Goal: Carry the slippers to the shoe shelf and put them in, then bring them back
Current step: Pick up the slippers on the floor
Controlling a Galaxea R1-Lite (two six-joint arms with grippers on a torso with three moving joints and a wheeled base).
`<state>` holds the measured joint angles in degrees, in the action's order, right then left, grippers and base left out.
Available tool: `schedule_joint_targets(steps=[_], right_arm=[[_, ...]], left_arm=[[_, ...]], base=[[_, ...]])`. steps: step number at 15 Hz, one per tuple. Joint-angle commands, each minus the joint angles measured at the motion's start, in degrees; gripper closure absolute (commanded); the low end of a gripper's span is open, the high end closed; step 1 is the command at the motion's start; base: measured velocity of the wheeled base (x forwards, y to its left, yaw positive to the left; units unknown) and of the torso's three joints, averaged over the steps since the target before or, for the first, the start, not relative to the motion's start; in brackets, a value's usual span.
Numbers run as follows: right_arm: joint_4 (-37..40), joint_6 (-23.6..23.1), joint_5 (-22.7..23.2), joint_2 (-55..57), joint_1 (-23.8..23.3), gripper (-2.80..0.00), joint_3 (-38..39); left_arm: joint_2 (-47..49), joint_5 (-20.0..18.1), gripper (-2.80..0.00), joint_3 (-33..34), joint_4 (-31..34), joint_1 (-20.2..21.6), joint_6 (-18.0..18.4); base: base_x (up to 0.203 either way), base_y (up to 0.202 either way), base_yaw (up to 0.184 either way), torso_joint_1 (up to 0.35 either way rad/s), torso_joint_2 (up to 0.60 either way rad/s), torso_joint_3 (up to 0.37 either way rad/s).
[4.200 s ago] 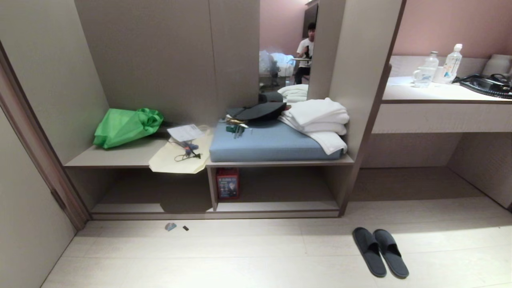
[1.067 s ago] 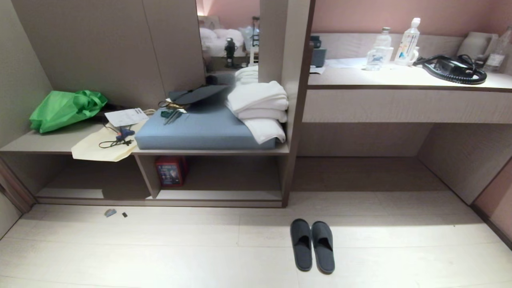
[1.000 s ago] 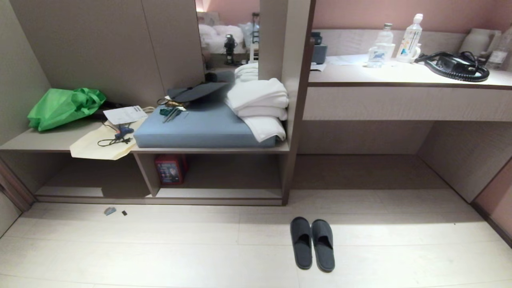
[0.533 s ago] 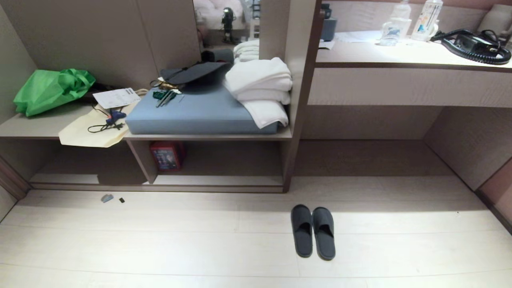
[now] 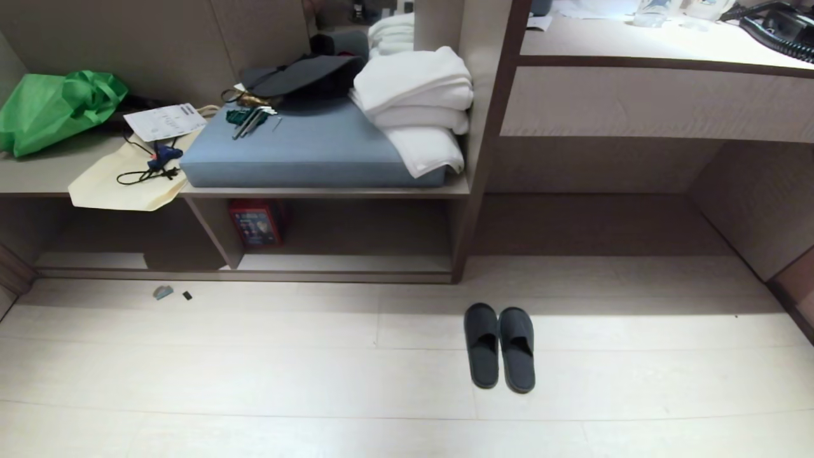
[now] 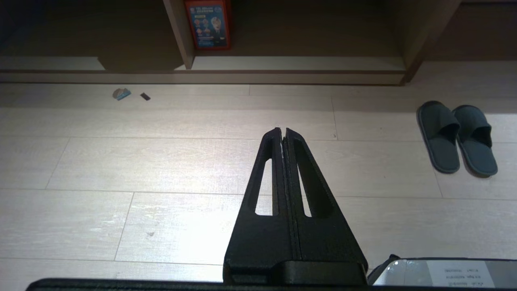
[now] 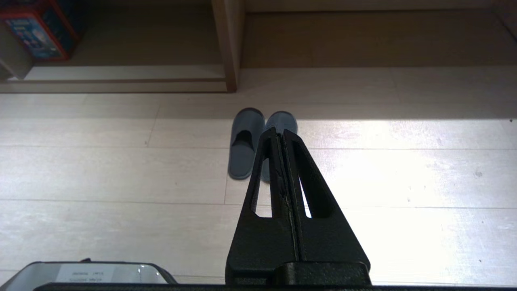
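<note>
The slippers (image 5: 499, 346), a dark grey pair, lie side by side on the pale floor, toes toward the furniture, just right of the shoe shelf (image 5: 343, 262). This low taupe unit has two compartments split by an upright panel. Neither arm shows in the head view. The left gripper (image 6: 282, 131) hangs shut above bare floor, with the slippers (image 6: 456, 137) off to one side and the shoe shelf (image 6: 299, 63) beyond. The right gripper (image 7: 280, 131) is shut and empty, well short of the slippers (image 7: 244, 143), and its fingers hide part of the right-hand one.
A red box (image 5: 256, 222) stands in the shelf's right compartment beside the divider. On top of the unit lie a blue cushion (image 5: 305, 149), white towels (image 5: 416, 95) and a green bag (image 5: 51, 108). Small scraps (image 5: 163, 292) lie on the floor. A desk (image 5: 636, 102) stands at the right.
The head view has swung right and then tipped downward, so the whole scene has slid up the picture. The slippers keep their place on the floor.
</note>
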<state>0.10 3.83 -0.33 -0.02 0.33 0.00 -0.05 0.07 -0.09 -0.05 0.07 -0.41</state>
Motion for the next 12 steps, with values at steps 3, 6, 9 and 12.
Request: schedule_joint_targets(steps=[3, 6, 9, 12], right_arm=[[0.0, 0.0, 0.0, 0.0, 0.0, 0.0, 0.0], [0.0, 0.0, 0.0, 0.0, 0.0, 0.0, 0.0], [0.0, 0.0, 0.0, 0.0, 0.0, 0.0, 0.0], [0.0, 0.0, 0.0, 0.0, 0.0, 0.0, 0.0]], left_arm=[[0.0, 0.0, 0.0, 0.0, 0.0, 0.0, 0.0], [0.0, 0.0, 0.0, 0.0, 0.0, 0.0, 0.0], [0.0, 0.0, 0.0, 0.0, 0.0, 0.0, 0.0], [0.0, 0.0, 0.0, 0.0, 0.0, 0.0, -0.1]], base=[[0.0, 0.0, 0.0, 0.0, 0.0, -0.199], [0.0, 0.0, 0.0, -0.001, 0.0, -0.199], [0.0, 0.0, 0.0, 0.005, 0.0, -0.198], [0.0, 0.0, 0.0, 0.001, 0.0, -0.194]])
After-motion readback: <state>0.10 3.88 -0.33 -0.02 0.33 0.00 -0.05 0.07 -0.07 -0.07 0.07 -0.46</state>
